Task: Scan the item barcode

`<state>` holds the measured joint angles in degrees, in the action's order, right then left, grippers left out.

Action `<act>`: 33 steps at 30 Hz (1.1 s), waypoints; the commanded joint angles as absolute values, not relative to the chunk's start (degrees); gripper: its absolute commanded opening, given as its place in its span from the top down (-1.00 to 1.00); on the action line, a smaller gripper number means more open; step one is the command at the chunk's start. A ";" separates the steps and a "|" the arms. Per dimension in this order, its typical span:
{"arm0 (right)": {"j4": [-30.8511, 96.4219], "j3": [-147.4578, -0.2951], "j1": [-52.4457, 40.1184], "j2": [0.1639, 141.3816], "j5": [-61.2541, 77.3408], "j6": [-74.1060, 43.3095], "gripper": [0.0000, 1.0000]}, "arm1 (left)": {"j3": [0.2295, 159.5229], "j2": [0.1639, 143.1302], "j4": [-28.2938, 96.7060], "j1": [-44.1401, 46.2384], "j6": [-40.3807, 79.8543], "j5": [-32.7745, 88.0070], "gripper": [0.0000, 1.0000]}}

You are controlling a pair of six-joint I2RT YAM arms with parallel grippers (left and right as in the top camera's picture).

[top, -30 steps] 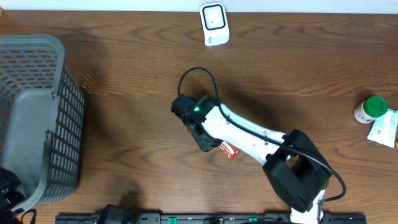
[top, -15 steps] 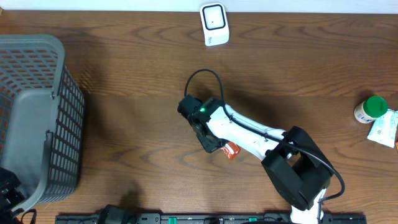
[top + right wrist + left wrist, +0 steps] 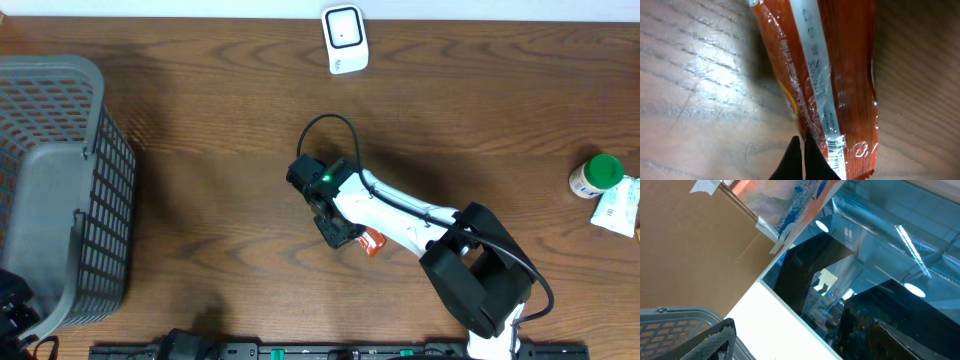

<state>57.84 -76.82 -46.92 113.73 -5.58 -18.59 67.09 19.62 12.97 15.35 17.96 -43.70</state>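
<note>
Caught the right gripper [image 3: 801,157] pinched together at the edge of the orange packet [image 3: 835,75], flat on the table [image 3: 200,200] near its middle. Found the left gripper [image 3: 802,330] spread wide beside the grey basket [image 3: 60,90], the white scanner [image 3: 344,38] at the far edge.

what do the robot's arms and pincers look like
The right arm is a white tube between chunky black joints, with a looped black cable and a small green light. The right pincer has slim black tips; the left pincer is dark, grey-textured inside.
</note>
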 commanded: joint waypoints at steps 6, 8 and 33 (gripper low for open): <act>57.89 -79.81 -43.11 109.30 -5.06 -17.52 0.97 | 67.22 19.20 12.71 15.00 17.04 -44.21 -0.69; 58.15 -79.77 -42.33 109.40 -5.04 -17.52 0.98 | 67.22 19.20 12.71 15.00 17.04 -44.21 -0.70; 59.53 -79.29 -40.14 104.53 0.05 -18.52 0.98 | 67.22 19.20 12.71 15.00 17.04 -44.21 -0.70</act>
<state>58.96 -74.76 -41.50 108.84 -0.47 -18.63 67.09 19.62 12.99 15.35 17.98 -43.70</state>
